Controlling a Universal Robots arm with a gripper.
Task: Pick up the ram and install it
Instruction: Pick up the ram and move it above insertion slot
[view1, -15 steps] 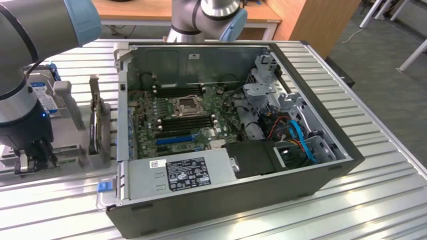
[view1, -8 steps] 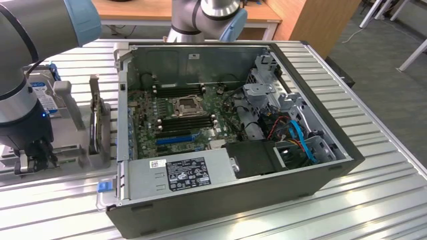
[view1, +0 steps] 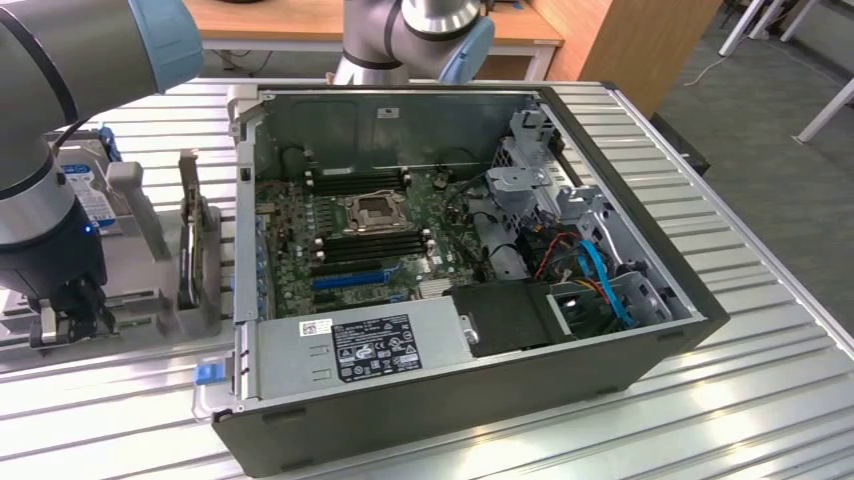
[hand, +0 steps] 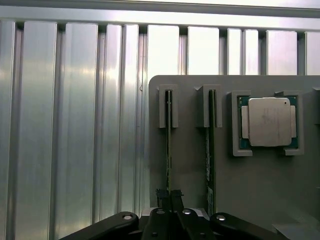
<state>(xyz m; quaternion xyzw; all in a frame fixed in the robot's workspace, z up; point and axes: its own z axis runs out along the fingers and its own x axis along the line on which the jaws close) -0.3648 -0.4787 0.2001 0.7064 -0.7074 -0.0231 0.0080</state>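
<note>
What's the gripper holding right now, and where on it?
The ram, pinched across its thin edge near the middle, seated in the grey holder.

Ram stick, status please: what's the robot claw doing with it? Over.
Gripper down at the ram, grip unclear. Ram on edge in gray holder slot, not lifted. Second stick in the neighbouring slot, apart.

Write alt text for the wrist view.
The gripper is around the middle of the ram, which stands on edge in a slot of a grey holder. A second stick and a square silver processor sit in the same holder, which lies on a ribbed metal table.
</note>
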